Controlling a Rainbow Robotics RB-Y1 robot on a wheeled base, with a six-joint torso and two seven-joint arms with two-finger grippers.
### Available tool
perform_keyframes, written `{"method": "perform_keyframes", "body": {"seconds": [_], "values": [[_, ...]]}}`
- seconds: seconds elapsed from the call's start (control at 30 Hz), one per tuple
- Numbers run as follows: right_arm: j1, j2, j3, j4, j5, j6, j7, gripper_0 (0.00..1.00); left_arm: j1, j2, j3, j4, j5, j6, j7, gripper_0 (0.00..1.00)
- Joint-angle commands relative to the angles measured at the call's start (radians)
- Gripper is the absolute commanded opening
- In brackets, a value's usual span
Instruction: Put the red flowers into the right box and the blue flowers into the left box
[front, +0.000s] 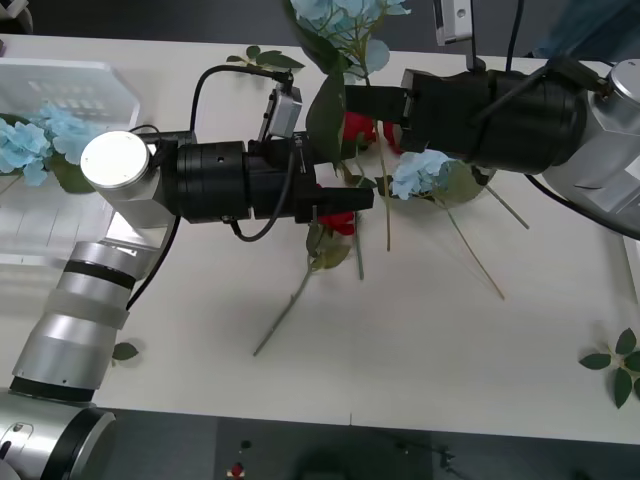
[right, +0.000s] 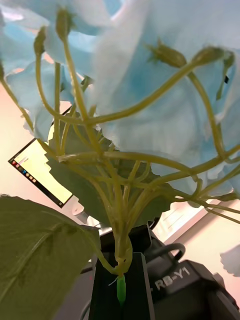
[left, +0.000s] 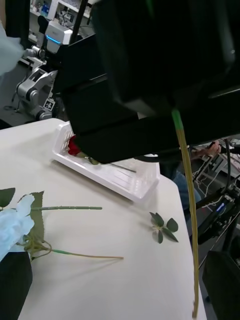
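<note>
Left hand (front: 362, 199) reaches in over the middle of the white counter (front: 420, 340), fingers set fairly wide apart with nothing between them, a red rose (front: 340, 223) lying just under the tips. Left box (front: 60, 90) sits at the far left corner of the counter; two blue flower heads (front: 40, 140) rest inside it, around the middle. Rose stem (front: 285, 310) trails toward the near edge.

Centre: a second red bloom (front: 358, 128) partly hidden between the two arms. One blue flower (front: 420, 172) lies on the counter below the right arm, thin stems fanning out beside it.

Right hand (front: 372, 101) comes in from the right, clamped on the stem of a blue flower (front: 345, 15) held upright, head and large leaves rising past the far edge. Right wrist view: stem (right: 120, 287) pinched between the black fingers, blue petals (right: 165, 100) overhead.

Right box (left: 107, 170), seen from the left wrist, holds one red rose (left: 74, 146). Loose leaf sprig (front: 618, 365) at the right near corner.
</note>
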Motion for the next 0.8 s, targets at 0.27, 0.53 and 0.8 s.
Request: {"method": "perform_keyframes", "body": {"seconds": [0.27,0.53,0.8], "values": [[-0.042,0.022,0.012,-0.014,-0.006,-0.02,-0.032,0.0,-0.012,-0.046,0.042,-0.016,0.01,0.107,0.009,1.0],[-0.042,0.025,0.012,-0.014,-0.006,-0.015,-0.031,0.0,-0.004,-0.046,0.043,-0.016,0.022,0.134,0.009,0.19],[-0.042,0.025,0.012,-0.014,-0.006,-0.014,-0.029,0.0,-0.006,-0.045,0.043,-0.014,0.013,0.119,0.009,0.0]]}}
